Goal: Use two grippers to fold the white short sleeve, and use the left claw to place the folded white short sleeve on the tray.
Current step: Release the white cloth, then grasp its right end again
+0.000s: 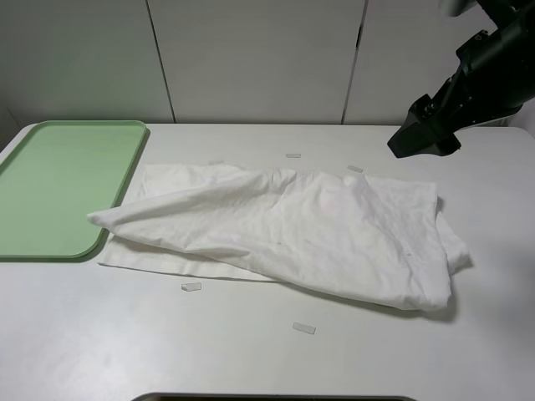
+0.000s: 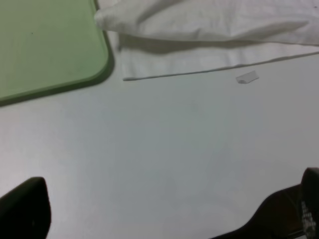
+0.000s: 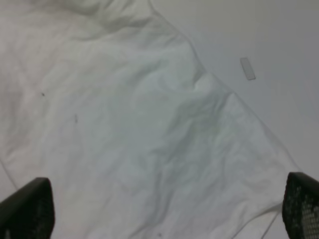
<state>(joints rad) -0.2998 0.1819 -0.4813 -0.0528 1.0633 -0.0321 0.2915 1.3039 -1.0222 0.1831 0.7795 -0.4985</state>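
Update from the remote desk. The left claw had its two fingers spread wide with nothing between them, and only bare white table lay under it. I couldn't find this claw in the high camera at all, so I went by its wrist view. Ahead of it, well clear of the fingers, sat the rounded corner of the pale green tray. Beside that corner was the stitched bottom hem of the white short sleeve. A small whitish tape strip lay on the table just short of that hem.

The right gripper was just as wide open and held nothing. In the high view its black arm hung raised over the far right of the table, above and behind the shirt's right end. The wrist view under it was nearly all wrinkled white cloth, with one more tape strip on the table off past the fabric's edge.

The shirt itself lay crumpled across the middle of the table, not on the tray. An upper layer was thrown diagonally over a flat lower layer. Its pointed tip reached the tray's right rim, and as far as I could tell it lay just over the rim. Neither gripper touched the cloth.
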